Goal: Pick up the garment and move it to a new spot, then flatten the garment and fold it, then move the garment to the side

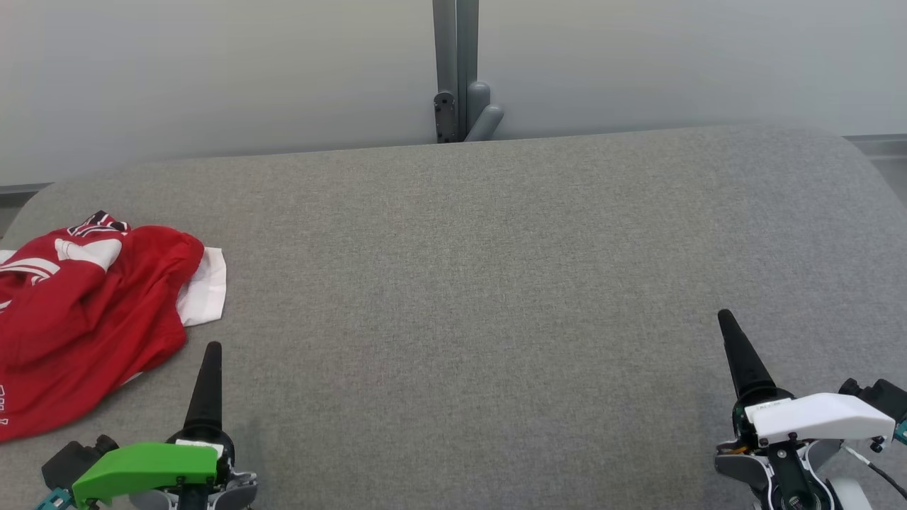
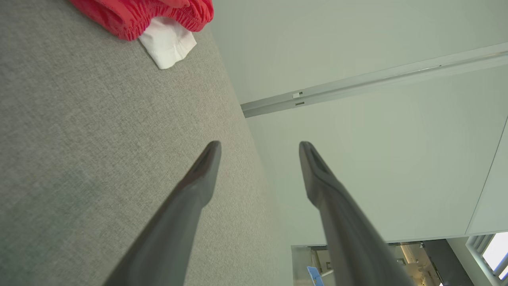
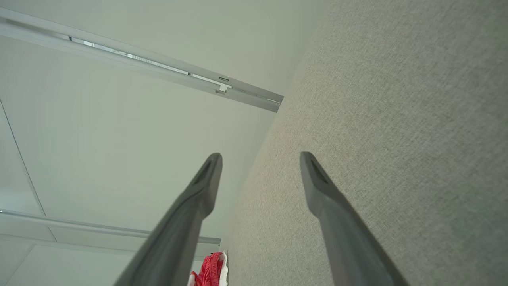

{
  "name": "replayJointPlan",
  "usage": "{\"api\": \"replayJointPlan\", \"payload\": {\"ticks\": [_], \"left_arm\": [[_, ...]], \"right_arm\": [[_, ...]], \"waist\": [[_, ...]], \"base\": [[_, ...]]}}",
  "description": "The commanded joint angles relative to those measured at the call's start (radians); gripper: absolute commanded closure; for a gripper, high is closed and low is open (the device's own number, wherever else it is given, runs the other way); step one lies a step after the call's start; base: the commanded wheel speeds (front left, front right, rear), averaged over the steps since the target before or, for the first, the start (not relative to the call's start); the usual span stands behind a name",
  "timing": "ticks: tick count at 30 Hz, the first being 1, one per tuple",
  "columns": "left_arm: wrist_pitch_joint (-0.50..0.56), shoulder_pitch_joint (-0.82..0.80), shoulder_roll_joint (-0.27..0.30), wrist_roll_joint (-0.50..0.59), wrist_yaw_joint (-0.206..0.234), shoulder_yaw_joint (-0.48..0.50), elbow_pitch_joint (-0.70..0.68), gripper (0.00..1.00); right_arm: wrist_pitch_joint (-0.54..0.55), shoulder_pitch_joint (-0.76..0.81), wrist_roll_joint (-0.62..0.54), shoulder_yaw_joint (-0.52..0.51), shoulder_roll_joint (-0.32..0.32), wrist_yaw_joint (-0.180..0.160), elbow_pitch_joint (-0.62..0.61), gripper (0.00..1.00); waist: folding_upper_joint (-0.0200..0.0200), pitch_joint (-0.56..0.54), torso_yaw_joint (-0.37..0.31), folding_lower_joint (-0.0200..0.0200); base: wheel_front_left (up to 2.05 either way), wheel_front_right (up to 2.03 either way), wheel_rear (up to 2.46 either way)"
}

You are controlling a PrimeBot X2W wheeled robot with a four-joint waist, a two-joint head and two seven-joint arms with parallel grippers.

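A crumpled red garment [image 1: 85, 312] with white and dark trim lies at the left edge of the grey padded table [image 1: 482, 283]; a white corner sticks out on its right side. Its red hem and white corner [image 2: 166, 39] appear at the top of the left wrist view, and a small part [image 3: 210, 270] at the bottom of the right wrist view. My left gripper [image 1: 211, 350] stands at the lower left, just right of the garment and apart from it, open [image 2: 260, 149] and empty. My right gripper [image 1: 726, 319] is at the lower right, far from the garment, open [image 3: 260, 159] and empty.
A pale wall runs behind the table's far edge, with a grey post and bracket [image 1: 460, 85] at the back centre. The table's corners are rounded.
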Motion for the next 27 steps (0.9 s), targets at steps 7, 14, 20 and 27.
{"api": "replayJointPlan", "payload": {"ticks": [7, 14, 20, 27], "left_arm": [[-0.037, 0.003, 0.004, 0.209, 0.004, -0.034, -0.029, 0.0], [-0.068, 0.012, 0.005, 0.352, 0.007, -0.048, -0.026, 0.0], [-0.086, 0.018, 0.005, 0.425, 0.009, -0.053, -0.029, 0.0], [-0.11, 0.022, 0.006, 0.52, 0.01, -0.061, -0.037, 0.0]], "right_arm": [[-0.04, -0.002, -0.223, 0.017, -0.011, 0.0, -0.056, 0.0], [-0.071, 0.005, -0.387, 0.024, -0.018, 0.0, -0.065, 0.0], [-0.089, 0.01, -0.474, 0.03, -0.023, 0.0, -0.07, 0.0], [-0.113, 0.019, -0.583, 0.038, -0.023, 0.0, -0.076, 0.0]], "waist": [[0.0006, 0.0, 0.0, 0.0], [0.0008, 0.0, 0.0, 0.0], [0.0009, -0.001, 0.0, 0.0], [0.0011, 0.0, -0.001, 0.0]], "base": [[0.0, 0.0, 0.0], [0.0, 0.0, 0.0], [0.0, 0.0, 0.0], [0.0, 0.0, 0.0]]}}
